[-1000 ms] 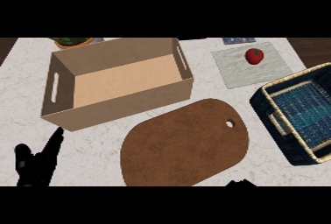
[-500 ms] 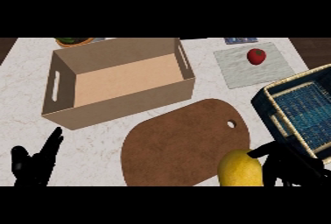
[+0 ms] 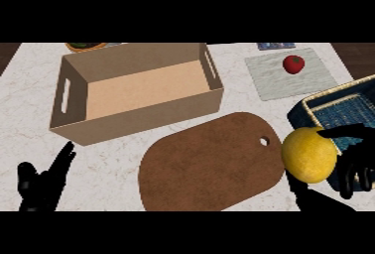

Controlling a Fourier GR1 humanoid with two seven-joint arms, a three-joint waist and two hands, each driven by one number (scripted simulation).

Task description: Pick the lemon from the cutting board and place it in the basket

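Yellow lemon point(image 3: 309, 154) is held by the right hand point(image 3: 356, 163) at the right of the head view, just past the right end of the cutting board point(image 3: 212, 166) and against the near-left corner of the basket point(image 3: 338, 111). The hand's black fingers point(image 3: 348, 132) curl over the top of the fruit and down its right side, so the hand is grasping the lemon. Part of the fruit overlaps the board's right edge in the view; whether it touches the board cannot be told.

Cutting board: brown, rounded, lying flat on the pale marbled worktop point(image 3: 29, 99), with a small hole near its right end. Nothing lies on its visible surface.

Basket: dark blue weave with a tan rim, at the right edge of the view, only partly in frame.

Left hand point(image 3: 42, 183): at the lower left, resting over the worktop, fingers straight and pointing up and to the right, released and holding nothing, well apart from the board.

Other items: an open cardboard box point(image 3: 135, 89) with slot handles stands behind the board, at upper left. A pale mat point(image 3: 275, 79) lies at upper right with a small red fruit point(image 3: 293, 64) on it. A round item point(image 3: 86, 46) shows partly at the top edge behind the box
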